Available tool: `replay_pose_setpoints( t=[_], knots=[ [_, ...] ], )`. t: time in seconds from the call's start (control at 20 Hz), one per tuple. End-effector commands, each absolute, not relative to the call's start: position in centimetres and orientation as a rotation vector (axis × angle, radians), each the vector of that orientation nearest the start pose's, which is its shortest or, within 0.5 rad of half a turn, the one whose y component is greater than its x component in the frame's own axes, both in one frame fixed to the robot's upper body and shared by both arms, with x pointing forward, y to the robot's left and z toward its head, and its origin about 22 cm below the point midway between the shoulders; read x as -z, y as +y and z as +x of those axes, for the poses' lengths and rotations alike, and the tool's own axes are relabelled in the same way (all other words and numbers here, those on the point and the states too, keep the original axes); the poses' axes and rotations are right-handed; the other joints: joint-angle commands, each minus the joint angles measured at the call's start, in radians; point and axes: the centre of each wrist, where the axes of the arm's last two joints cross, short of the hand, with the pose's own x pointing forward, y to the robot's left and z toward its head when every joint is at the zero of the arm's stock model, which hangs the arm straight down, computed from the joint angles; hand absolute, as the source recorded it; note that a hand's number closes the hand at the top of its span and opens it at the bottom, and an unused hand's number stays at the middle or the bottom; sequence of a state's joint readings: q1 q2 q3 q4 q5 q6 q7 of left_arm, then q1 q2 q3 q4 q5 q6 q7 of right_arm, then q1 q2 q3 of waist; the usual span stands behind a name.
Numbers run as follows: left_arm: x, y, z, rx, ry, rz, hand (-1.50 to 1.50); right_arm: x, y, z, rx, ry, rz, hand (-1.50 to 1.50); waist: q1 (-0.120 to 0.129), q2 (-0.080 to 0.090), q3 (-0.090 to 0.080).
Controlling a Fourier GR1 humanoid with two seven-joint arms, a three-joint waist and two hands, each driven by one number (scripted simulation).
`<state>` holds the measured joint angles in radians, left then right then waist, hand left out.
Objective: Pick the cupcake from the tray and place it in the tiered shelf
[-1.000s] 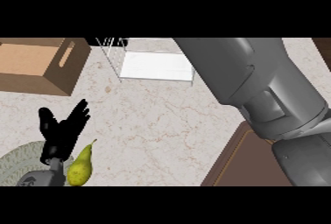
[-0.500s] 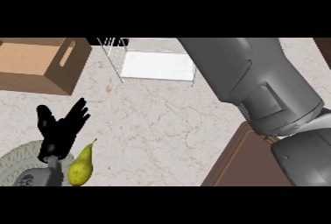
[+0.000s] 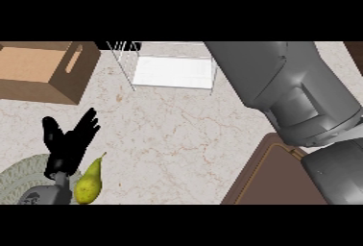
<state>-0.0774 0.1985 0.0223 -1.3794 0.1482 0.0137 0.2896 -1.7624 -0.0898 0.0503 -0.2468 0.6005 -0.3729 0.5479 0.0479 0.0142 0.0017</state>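
My left hand (image 3: 69, 139) rests open at the lower left, fingers up, over the marble counter. My right forearm (image 3: 291, 91) crosses the right half of the view and stretches toward the tiered shelf (image 3: 174, 69) at the top centre; the right hand itself is out of sight past the top of the picture. A corner of the brown tray (image 3: 273, 180) shows at the lower right, partly hidden under the arm. No cupcake is visible anywhere.
A cardboard box (image 3: 42, 69) stands at the upper left. A yellow-green pear (image 3: 88, 182) lies by a round grey mat (image 3: 21, 175) at the lower left, just beside my left wrist.
The right forearm has shifted slightly to the right and further up the view. The left hand has stayed put.
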Motion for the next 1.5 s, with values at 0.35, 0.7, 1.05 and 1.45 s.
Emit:
replay_pose_setpoints(
  t=[0.35, 0.7, 1.05, 1.45],
  knots=[
    [2.4, 28.4, 25.4, -0.016, -1.127, 0.071, 0.0, -35.0, -1.6, 44.1, -0.116, -1.712, -0.625, -1.5, -0.003, 0.001, -0.003],
    [2.8, 27.2, 26.4, -0.012, -1.134, 0.064, 0.0, -36.1, -4.3, 44.7, 0.176, -1.76, -0.57, -1.5, -0.017, 0.003, -0.004],
    [2.1, 29.9, 25.1, -0.03, -1.114, 0.092, 0.0, -39.8, -10.1, 45.1, 0.386, -1.724, -0.731, -1.5, -0.037, -0.014, -0.003],
    [2.9, 29.2, 24.1, -0.063, -1.107, 0.083, 0.0, -38.2, -18.0, 45.5, 0.529, -1.681, -0.676, -1.5, -0.063, -0.022, -0.001]
  ],
)
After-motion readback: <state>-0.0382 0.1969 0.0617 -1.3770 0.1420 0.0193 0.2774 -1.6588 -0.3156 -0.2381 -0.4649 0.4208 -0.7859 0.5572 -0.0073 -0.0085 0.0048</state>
